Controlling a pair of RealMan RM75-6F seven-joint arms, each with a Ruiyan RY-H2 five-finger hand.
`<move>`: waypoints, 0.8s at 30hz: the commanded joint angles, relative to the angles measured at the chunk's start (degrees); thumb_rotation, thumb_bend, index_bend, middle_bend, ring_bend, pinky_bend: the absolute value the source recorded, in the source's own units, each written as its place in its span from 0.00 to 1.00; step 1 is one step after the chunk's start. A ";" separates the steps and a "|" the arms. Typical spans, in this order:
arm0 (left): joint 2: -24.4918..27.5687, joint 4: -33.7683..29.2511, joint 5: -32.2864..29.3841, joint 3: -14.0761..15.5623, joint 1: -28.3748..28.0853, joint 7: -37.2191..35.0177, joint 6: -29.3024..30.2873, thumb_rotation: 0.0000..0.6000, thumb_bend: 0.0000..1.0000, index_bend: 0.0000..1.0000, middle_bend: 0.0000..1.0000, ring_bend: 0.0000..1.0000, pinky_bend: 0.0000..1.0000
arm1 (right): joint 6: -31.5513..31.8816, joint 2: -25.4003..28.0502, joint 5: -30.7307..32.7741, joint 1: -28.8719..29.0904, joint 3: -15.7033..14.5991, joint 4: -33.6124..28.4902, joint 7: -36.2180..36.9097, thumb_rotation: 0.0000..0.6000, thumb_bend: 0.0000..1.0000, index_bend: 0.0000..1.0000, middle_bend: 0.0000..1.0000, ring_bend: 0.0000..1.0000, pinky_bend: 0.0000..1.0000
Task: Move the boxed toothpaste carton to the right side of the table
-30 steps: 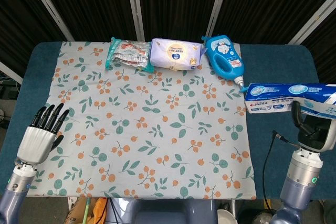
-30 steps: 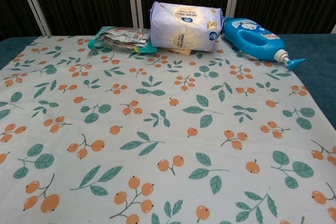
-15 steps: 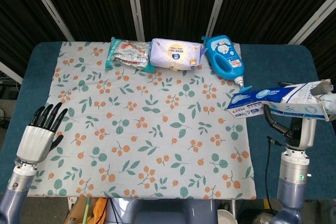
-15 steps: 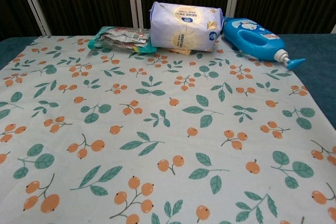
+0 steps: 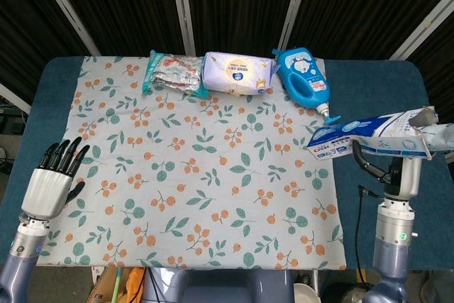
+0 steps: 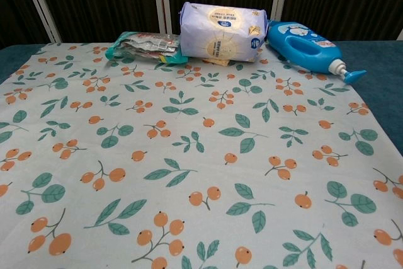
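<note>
The white-and-blue toothpaste carton (image 5: 369,136) hangs over the right side of the table in the head view, above the edge of the floral cloth (image 5: 206,175). It is tilted, its left end lower and its right end raised. My right hand (image 5: 440,136) grips the carton's right end at the frame's edge; most of the hand shows below the carton. My left hand (image 5: 53,179) hovers at the table's front left, fingers spread, holding nothing. The chest view shows neither hand, and only a sliver of the carton at the top right corner.
Along the back of the cloth lie a snack packet (image 5: 170,72), a purple tissue pack (image 5: 237,72) and a blue detergent bottle (image 5: 305,83), its nozzle close to the carton's left end. Bare blue tabletop (image 5: 376,86) shows to the right of the cloth.
The carton has shifted left and tipped from level to slanted, left end down. My right forearm has moved slightly left beneath it. The left hand has barely moved.
</note>
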 commanded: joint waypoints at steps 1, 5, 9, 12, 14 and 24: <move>0.04 -0.09 0.07 -0.22 0.10 0.00 -0.16 1.00 0.20 0.12 0.05 0.13 0.18 | -1.29 0.35 -0.26 0.36 -0.92 0.57 -1.86 1.00 0.47 0.30 0.49 0.46 0.50; 0.08 -0.27 0.15 -0.56 0.28 -0.07 -0.36 1.00 0.20 0.12 0.05 0.13 0.18 | -3.36 1.39 0.09 0.45 -1.96 -0.06 -2.56 1.00 0.47 0.23 0.42 0.40 0.45; 0.14 -0.39 0.29 -0.90 0.45 -0.19 -0.47 1.00 0.20 0.12 0.05 0.13 0.18 | -4.85 2.10 1.03 0.48 -2.15 -0.53 -1.66 1.00 0.47 0.21 0.38 0.38 0.43; 0.17 -0.49 0.29 -1.15 0.55 -0.34 -0.69 1.00 0.20 0.12 0.05 0.13 0.18 | -5.52 2.31 1.50 0.50 -2.25 -0.67 -1.26 1.00 0.47 0.24 0.39 0.42 0.44; 0.21 -0.53 0.31 -1.29 0.62 -0.34 -0.80 1.00 0.20 0.12 0.05 0.13 0.18 | -5.46 2.24 1.35 0.38 -2.49 -0.57 -1.34 1.00 0.47 0.31 0.45 0.50 0.46; 0.27 -0.91 0.43 -1.86 0.93 -0.27 -1.34 1.00 0.20 0.12 0.05 0.13 0.18 | -5.15 1.96 0.68 0.33 -2.73 -0.46 -1.81 1.00 0.47 0.41 0.54 0.60 0.49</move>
